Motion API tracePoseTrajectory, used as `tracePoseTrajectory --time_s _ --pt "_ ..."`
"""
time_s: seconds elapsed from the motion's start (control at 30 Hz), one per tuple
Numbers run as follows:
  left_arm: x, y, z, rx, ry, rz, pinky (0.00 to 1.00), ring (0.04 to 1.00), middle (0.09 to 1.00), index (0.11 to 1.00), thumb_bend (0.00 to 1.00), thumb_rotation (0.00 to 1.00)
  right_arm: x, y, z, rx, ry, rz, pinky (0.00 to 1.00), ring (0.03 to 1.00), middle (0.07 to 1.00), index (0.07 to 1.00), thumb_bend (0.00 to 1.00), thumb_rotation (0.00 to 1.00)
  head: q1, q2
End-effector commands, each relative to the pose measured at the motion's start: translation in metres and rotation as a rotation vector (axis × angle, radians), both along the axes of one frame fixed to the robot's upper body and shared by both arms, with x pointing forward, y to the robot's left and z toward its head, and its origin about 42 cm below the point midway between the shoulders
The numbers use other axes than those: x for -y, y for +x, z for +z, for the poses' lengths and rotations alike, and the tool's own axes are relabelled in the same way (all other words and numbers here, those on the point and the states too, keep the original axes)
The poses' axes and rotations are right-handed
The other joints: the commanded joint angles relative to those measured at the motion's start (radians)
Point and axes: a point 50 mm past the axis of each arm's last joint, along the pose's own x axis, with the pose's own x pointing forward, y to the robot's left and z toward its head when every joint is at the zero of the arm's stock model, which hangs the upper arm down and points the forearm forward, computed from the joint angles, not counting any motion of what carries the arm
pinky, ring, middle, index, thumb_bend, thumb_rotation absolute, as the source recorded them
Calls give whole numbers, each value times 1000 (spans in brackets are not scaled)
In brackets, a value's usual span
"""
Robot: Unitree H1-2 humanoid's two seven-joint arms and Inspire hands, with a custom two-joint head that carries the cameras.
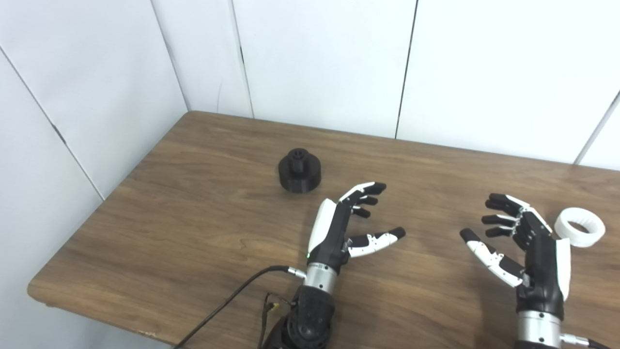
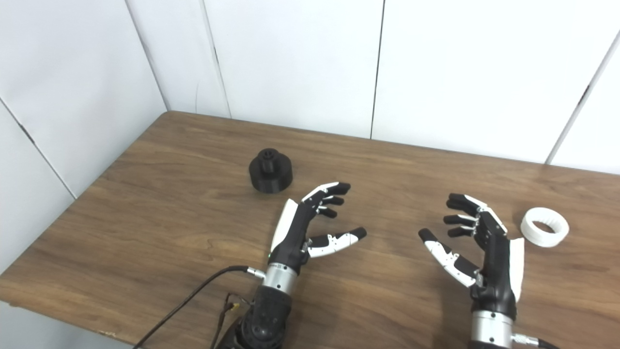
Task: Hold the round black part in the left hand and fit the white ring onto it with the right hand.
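The round black part (image 1: 300,169) stands on the wooden table (image 1: 193,232), left of centre, its stepped hub up. My left hand (image 1: 346,223) is open and empty, hovering just right of and nearer than the part, not touching it. The white ring (image 1: 580,227) lies flat on the table at the right. My right hand (image 1: 520,242) is open and empty, just left of the ring, palm facing left, apart from it. In the right eye view the part (image 2: 270,170), ring (image 2: 545,227), left hand (image 2: 310,223) and right hand (image 2: 479,245) show the same.
White wall panels (image 1: 315,58) close off the table's back and left side. A black cable (image 1: 227,300) runs from my left wrist down off the front edge. The table's front-left corner (image 1: 36,291) is rounded.
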Motion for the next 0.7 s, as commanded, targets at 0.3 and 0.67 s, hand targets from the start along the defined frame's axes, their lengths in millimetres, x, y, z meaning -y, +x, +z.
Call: tracePoseTrajectory --time_s 0.3,0.67 --pt "-45 13 44 158 245 102 765 895 899 773 726 257 20 -3 -16 -13 -66 -13 485 600 688 689 676 145 6 1" --pt "-92 21 91 250 374 175 729 878 898 795 744 256 19 0 -20 -11 -64 -10 477 591 681 685 677 148 14 -7"
